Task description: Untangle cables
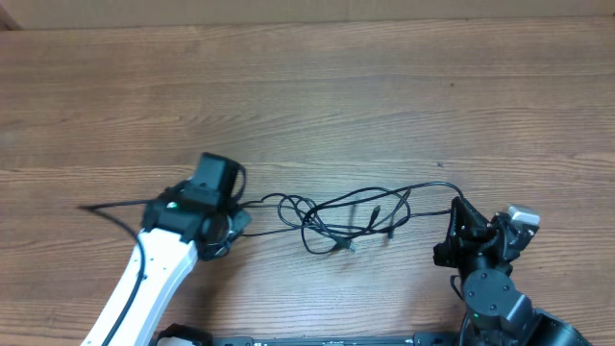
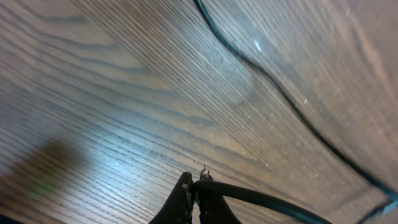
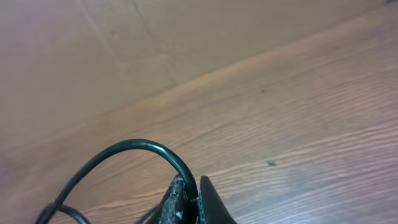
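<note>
The left claw (image 2: 194,190) is clenched tight, and in its wrist view a thin black cord comes out from between the fingertips (image 2: 185,194) and runs off to the right. So it's grasping one of the cables (image 1: 336,221). Same story on the other side. The right claw (image 3: 191,196) is squeezed closed on a cord that arcs up and over in a loop before it dives into the fingers (image 3: 175,198).

From overhead, the left claw (image 1: 238,219) and the right claw (image 1: 455,217) sit well apart, with the whole mess strung between them, roughly mid-table and a bit toward the near edge. The cables are thin, black and floppy, way skinnier than the arms. Just beside the left claw there are a couple of loops crossing each other. Past that a long loop sweeps toward the right claw, with more strands crossing under it. A few small plug ends (image 1: 348,247) poke out of the middle knot, too small to say much about them.

The left wrist view also shows a second strand (image 2: 280,93) lying flat on the wood, running diagonally away from the fingers.

Everything is on a brown wood-grain table (image 1: 288,96). A paler panel (image 3: 124,50) stands along its far edge.
</note>
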